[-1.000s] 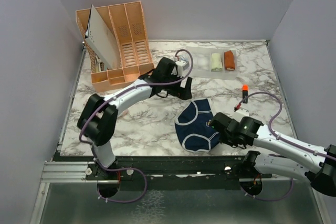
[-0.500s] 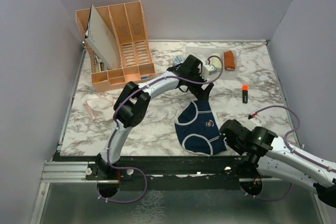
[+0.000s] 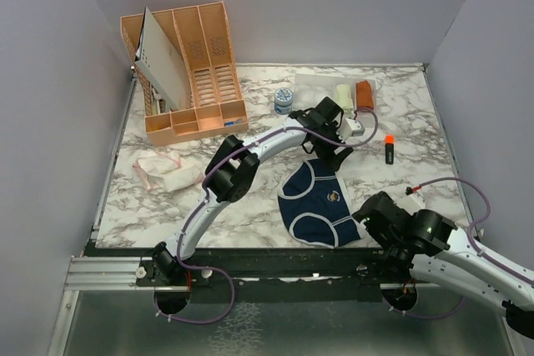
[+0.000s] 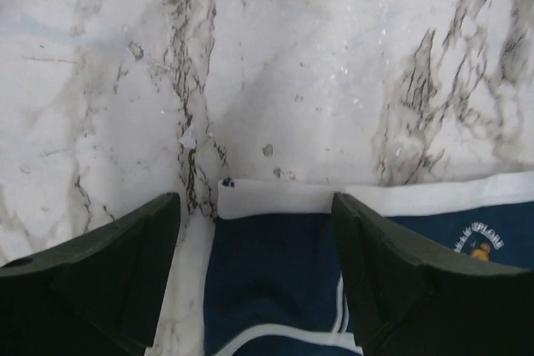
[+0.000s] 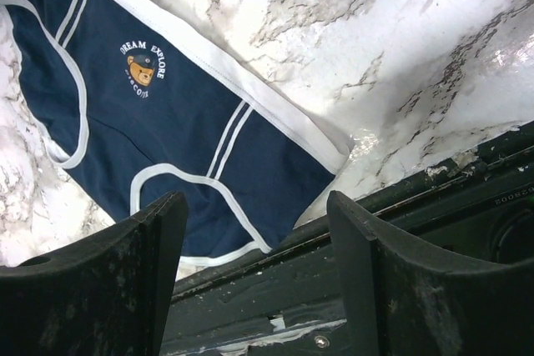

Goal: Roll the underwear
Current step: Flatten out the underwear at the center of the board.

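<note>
At the near edge of the marble surface (image 3: 259, 210) the right gripper (image 5: 254, 289) hangs with its jaws spread wide and empty, above the near right corner of the navy blue briefs (image 3: 313, 202), which lie flat and unrolled. At the briefs' far edge the left gripper (image 4: 254, 206) points down, jaws also parted with nothing between them, straddling a corner of the white waistband. Well to the left lie the whitish-pink briefs (image 3: 167, 171), crumpled. Farther back are an orange marker (image 3: 389, 149), a small round tin (image 3: 284, 102), a cream bundle (image 3: 343, 96) just beside a rust-orange bundle (image 3: 365, 94), and an orange file rack (image 3: 188, 64) at the far left.
</note>
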Tool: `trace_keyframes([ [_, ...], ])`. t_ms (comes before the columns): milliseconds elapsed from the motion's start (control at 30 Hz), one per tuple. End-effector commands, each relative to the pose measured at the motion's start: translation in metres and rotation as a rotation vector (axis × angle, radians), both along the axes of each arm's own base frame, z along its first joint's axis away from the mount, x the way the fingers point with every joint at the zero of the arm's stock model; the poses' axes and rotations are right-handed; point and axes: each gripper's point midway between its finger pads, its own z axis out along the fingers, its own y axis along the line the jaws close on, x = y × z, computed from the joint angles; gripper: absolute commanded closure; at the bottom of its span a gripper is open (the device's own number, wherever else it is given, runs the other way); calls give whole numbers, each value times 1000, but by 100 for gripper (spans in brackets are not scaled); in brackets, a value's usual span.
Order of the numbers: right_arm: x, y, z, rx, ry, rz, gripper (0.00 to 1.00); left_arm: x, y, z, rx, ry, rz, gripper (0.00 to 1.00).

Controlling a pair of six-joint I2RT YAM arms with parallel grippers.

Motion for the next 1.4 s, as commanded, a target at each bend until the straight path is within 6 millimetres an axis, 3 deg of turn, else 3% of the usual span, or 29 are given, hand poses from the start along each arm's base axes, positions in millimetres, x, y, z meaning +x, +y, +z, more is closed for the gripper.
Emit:
trace_keyframes([
  [0, 4, -16, 0, -52, -31, -53, 28, -10, 17, -32, 144, -18, -30, 24],
  [133, 6, -13, 1, -50, -38, -48, 28, -13, 28, -44, 199, -11, -25, 47],
  [200, 9, -11, 0, -54, -46, -34, 28, -12, 28, -43, 202, -11, -14, 71],
  [233, 11, -9, 0, -56, -51, -25, 27, -10, 27, -43, 194, -6, -4, 88],
  [267, 13, -6, 0, -57, -56, -15, 27, -6, 27, -41, 184, 1, 20, 95],
  [333, 19, 3, 3, -57, -78, 25, 28, 5, 29, -35, 156, 28, 83, 100],
  [467, 31, 24, 9, -45, -120, 111, 25, 35, 55, -11, 78, 89, 267, 100],
  [533, 36, 29, 10, -36, -147, 130, 25, 48, 83, -1, 49, 111, 387, 100],
  [633, 42, 38, 12, -20, -165, 167, 25, 61, 141, 10, 24, 148, 589, 100],
  [767, 57, 59, 7, 17, -139, 285, 22, 49, 218, 11, 36, 185, 805, 100],
  [867, 83, 66, 1, 89, -100, 375, 21, 22, 253, 5, 74, 220, 875, 100],
  [933, 106, 67, 3, 162, -107, 420, 21, 1, 266, -2, 100, 236, 896, 100],
  [1033, 151, 70, 16, 165, -170, 526, 19, -13, 274, -4, 97, 245, 918, 100],
  [1300, 247, 63, -1, -112, -100, 649, 19, -11, 282, -4, 45, 245, 1039, 99],
  [1367, 263, 63, -8, -155, -85, 678, 19, -13, 283, -8, 38, 261, 1070, 67],
])
